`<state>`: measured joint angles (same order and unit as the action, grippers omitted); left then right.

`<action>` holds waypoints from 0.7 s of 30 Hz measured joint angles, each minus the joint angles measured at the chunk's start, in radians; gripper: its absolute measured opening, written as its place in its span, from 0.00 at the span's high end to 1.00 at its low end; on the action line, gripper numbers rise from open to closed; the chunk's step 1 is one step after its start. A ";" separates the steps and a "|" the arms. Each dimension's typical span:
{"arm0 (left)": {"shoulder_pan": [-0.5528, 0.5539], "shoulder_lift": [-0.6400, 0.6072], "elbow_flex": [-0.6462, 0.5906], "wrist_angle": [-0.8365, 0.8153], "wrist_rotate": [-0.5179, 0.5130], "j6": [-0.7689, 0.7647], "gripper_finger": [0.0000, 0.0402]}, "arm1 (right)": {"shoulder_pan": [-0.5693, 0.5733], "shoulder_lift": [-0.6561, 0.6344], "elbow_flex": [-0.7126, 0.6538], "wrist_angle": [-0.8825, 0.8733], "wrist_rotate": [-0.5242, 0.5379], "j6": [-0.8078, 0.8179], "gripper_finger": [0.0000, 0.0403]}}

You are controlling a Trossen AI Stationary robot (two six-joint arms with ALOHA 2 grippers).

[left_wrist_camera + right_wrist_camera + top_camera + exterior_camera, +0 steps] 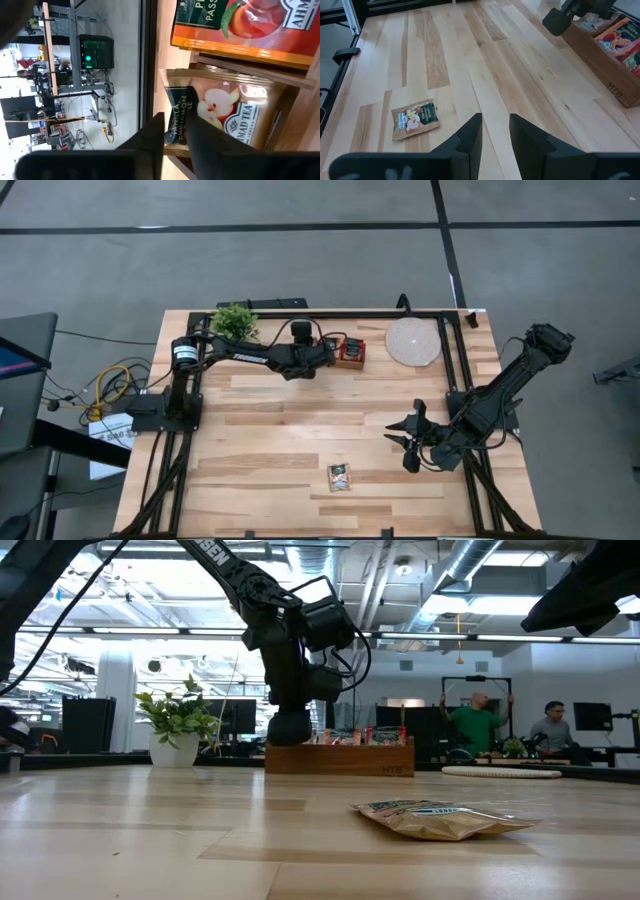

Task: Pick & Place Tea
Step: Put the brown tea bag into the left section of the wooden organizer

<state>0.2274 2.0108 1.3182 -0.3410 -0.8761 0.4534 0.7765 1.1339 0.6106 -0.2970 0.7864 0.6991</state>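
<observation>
Along the far edge of the wooden table (260, 435) stand a small potted plant (235, 321), a brown wooden tray (351, 352) beside it, and a round pale disc (413, 341) beyond the tray.

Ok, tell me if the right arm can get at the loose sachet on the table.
Probably yes. The sachet lies flat on bare wood, apart from the tray. The right gripper hangs open nearby with nothing between; the left gripper is at the tray.
</observation>
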 joint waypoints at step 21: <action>-0.051 -0.005 -0.001 -0.027 -0.141 0.007 0.62 | 0.000 0.000 0.000 0.000 0.000 0.000 0.78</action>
<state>0.1768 2.0056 1.3174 -0.3679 -1.0170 0.4603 0.7764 1.1339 0.6106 -0.2967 0.7862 0.6991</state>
